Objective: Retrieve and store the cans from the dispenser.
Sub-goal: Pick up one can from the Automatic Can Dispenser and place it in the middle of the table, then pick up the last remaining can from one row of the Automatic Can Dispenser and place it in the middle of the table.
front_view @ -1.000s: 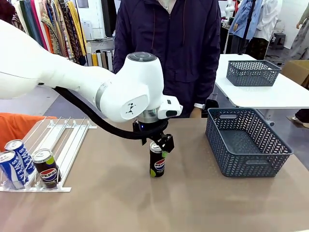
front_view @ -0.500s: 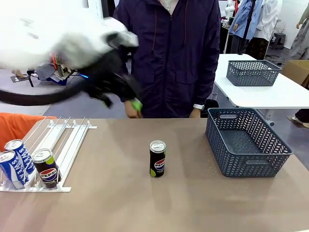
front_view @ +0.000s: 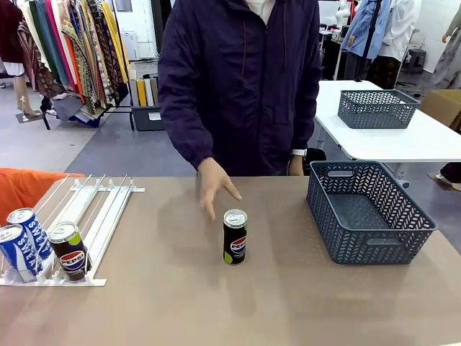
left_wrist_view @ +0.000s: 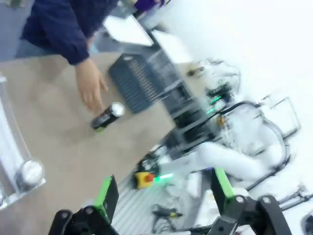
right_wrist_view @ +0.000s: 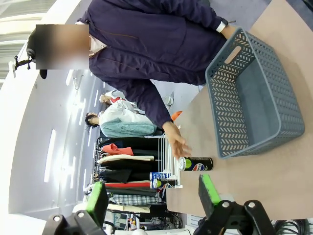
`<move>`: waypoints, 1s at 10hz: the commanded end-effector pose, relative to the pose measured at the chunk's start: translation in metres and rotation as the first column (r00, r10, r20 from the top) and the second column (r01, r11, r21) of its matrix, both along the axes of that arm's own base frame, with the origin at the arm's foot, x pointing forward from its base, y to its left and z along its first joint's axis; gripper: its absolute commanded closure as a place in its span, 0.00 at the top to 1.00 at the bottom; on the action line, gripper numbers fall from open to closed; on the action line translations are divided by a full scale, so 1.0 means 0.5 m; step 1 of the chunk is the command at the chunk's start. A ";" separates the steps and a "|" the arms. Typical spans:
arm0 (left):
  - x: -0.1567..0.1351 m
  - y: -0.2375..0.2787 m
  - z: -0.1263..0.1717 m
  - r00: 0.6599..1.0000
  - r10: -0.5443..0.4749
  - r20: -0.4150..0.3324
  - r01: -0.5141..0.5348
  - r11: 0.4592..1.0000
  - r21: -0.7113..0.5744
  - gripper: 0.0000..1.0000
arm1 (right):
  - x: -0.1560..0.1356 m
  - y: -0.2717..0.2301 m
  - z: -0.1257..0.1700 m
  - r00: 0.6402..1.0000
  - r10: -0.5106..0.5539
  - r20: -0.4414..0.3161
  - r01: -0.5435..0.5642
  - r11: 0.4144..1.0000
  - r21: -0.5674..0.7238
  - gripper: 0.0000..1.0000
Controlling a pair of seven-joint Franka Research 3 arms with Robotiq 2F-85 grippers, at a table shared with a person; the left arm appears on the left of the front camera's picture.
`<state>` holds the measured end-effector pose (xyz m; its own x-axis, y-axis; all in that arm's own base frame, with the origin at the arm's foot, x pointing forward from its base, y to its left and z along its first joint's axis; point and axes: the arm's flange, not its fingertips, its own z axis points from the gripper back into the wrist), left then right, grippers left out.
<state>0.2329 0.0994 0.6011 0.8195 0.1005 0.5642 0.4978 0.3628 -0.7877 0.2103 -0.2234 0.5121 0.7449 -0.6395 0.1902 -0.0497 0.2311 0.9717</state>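
Note:
A black Pepsi can [front_view: 235,236] stands upright alone at the middle of the table. A person's hand [front_view: 214,187] hovers just behind and left of it, fingers down, not touching. The white rail dispenser [front_view: 94,209] lies at the left edge, with two blue cans [front_view: 25,241] and another black Pepsi can [front_view: 69,251] at its near end. My left gripper [left_wrist_view: 164,191] is open and high above the table, far from the standing can [left_wrist_view: 107,116]. My right gripper [right_wrist_view: 152,193] is also open and empty, well away from that can [right_wrist_view: 195,163].
A dark grey lattice basket [front_view: 367,213] sits on the table's right side, empty. A second grey basket [front_view: 376,108] rests on a white table behind. The person stands at the far edge, centre. An orange cloth [front_view: 21,189] lies beyond the dispenser.
My left arm let go of the Pepsi can at the table's middle, rose and swung left out of the front view. The person's hand came down towards the can.

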 end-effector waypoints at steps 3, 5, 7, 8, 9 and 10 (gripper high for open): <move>-0.016 0.096 -0.064 0.998 0.024 -0.061 -0.033 0.988 -0.150 1.00 | 0.005 0.001 0.004 0.999 -0.003 0.038 0.003 1.000 0.004 1.00; -0.016 0.096 -0.064 0.998 0.024 -0.061 -0.033 0.988 -0.150 1.00 | 0.005 0.001 0.004 0.999 -0.003 0.038 0.003 1.000 0.004 1.00; -0.016 0.096 -0.064 0.998 0.024 -0.061 -0.033 0.988 -0.150 1.00 | 0.005 0.001 0.004 0.999 -0.003 0.038 0.003 1.000 0.004 1.00; -0.016 0.096 -0.064 0.998 0.024 -0.061 -0.033 0.988 -0.150 1.00 | 0.005 0.001 0.004 0.999 -0.003 0.038 0.003 1.000 0.004 1.00; -0.016 0.096 -0.064 0.998 0.024 -0.061 -0.033 0.988 -0.150 1.00 | 0.005 0.001 0.004 0.999 -0.003 0.038 0.003 1.000 0.004 1.00; -0.016 0.096 -0.064 0.998 0.024 -0.061 -0.033 0.988 -0.150 1.00 | 0.005 0.001 0.004 0.999 -0.003 0.038 0.003 1.000 0.004 1.00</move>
